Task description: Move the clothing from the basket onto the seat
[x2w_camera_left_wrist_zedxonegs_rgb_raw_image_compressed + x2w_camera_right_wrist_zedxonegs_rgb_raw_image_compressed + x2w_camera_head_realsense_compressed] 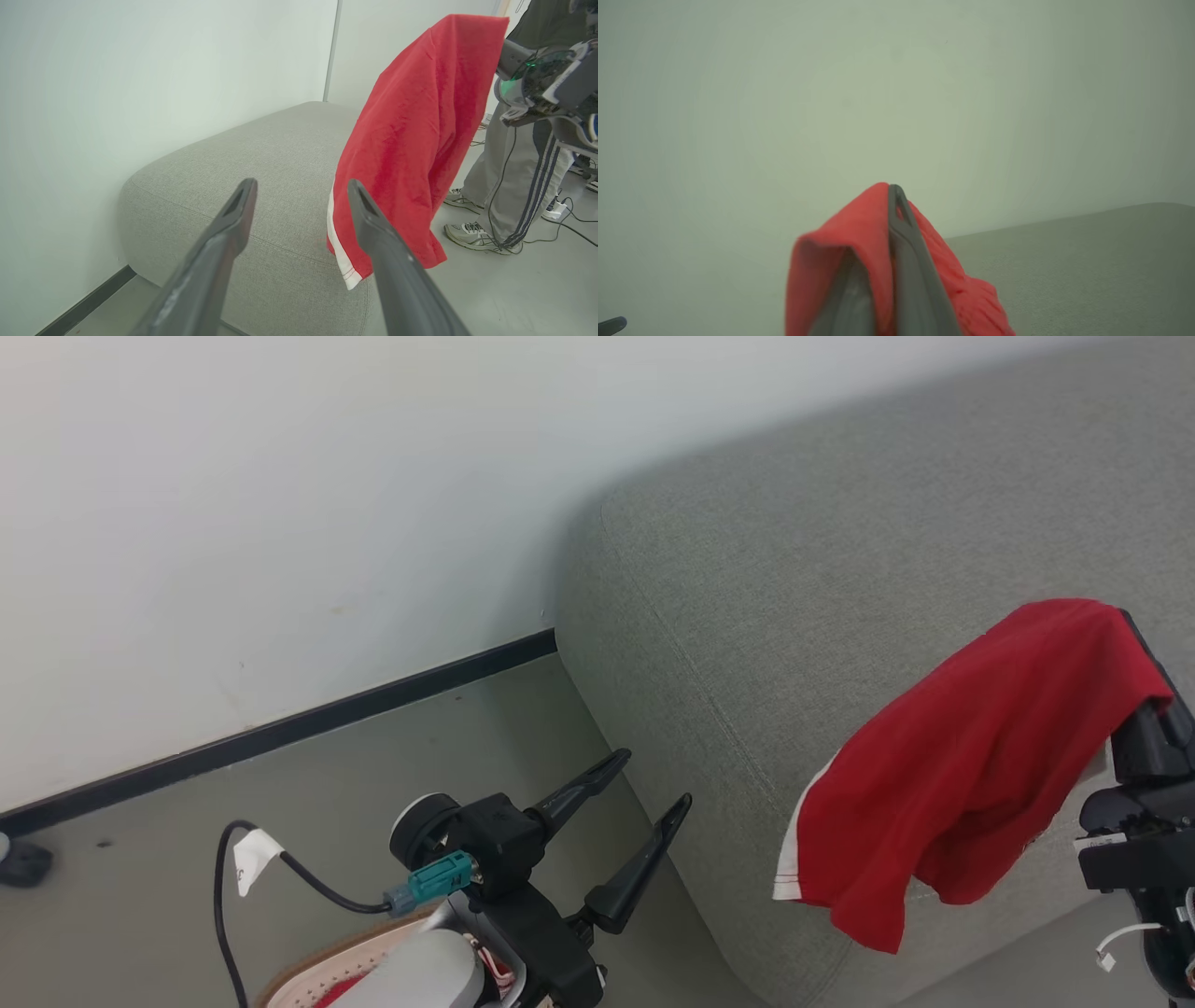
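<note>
Head view, right edge: pinches a fold at the top of the striped red garment (pixel 962 765) between the pressed-together fingers of the right gripper (pixel 893 198). Lets it hang with its long axis running down and toward the left, white-trimmed hem lowest, at the front edge of the seat (pixel 794 569) near its rounded left corner; cannot tell whether cloth touches upholstery. Puts the cushion top ahead of and to the left of that gripper, so probably calls for a carry forward past the front edge before letting go; released from here, would likely slip toward the floor. Holds the left gripper (pixel 653 779) spread wide and empty beside the seat's left end, near the basket (pixel 308 963), with more red cloth (pixel 338 992) inside. Makes the left arm the nearer one for that piece.
</note>
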Robot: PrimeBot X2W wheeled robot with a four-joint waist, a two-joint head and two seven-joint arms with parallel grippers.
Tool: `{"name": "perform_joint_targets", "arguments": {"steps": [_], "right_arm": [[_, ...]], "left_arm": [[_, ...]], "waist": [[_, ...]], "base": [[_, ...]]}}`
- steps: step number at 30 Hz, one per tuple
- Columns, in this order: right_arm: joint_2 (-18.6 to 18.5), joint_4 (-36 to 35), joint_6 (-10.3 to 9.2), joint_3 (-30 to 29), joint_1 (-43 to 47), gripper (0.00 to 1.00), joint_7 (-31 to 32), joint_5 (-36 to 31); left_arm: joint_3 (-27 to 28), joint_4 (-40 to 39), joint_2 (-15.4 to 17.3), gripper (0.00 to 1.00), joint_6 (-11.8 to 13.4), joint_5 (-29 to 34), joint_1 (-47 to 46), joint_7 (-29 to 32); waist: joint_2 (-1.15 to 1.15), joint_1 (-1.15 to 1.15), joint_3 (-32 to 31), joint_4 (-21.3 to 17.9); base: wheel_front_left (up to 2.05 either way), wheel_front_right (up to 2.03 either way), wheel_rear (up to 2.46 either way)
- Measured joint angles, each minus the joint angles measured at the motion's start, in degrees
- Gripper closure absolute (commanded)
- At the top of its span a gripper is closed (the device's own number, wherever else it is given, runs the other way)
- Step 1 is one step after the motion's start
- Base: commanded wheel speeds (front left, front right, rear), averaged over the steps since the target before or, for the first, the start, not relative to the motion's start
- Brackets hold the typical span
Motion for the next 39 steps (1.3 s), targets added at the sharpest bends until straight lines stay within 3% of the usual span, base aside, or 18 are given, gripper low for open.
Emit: {"name": "perform_joint_targets", "arguments": {"steps": [7,14,24,32,39], "right_arm": [[0.0,1.8,1.88,-2.8,-2.1,1.0,0.0,0.2],[-1.3,9.8,4.17,-5.2,-9.2,1.0,0.0,3.2],[-3.0,19.4,4.99,-4.6,-23.7,1.0,0.0,5.4],[-7.8,26.0,5.21,-5.7,-34.6,1.0,0.0,6.4],[-11.3,28.7,5.21,-3.1,-41.0,1.0,0.3,7.3]], "left_arm": [[-0.3,-1.0,0.1,0.0,0.0,0.7,-0.2,0.1],[-1.2,-3.2,0.1,0.0,0.3,1.3,-1.3,1.2],[-1.4,-5.6,0.8,0.0,0.5,3.3,-4.7,3.7],[-1.4,-7.8,1.3,0.0,0.7,4.2,-8.0,5.6],[-1.0,-9.7,1.2,0.0,1.0,5.0,-12.0,7.2]], "waist": [[0.0,0.0,1.8,0.3],[0.0,0.0,4.7,1.0],[0.0,0.01,10.6,2.8],[0.0,0.01,16.2,4.6],[0.0,0.02,21.7,6.9]], "base": [[0.0,0.0,0.0],[0.0,0.0,0.0],[0.0,0.0,0.0],[0.0,0.0,0.0],[0.0,0.0,0.0]]}}
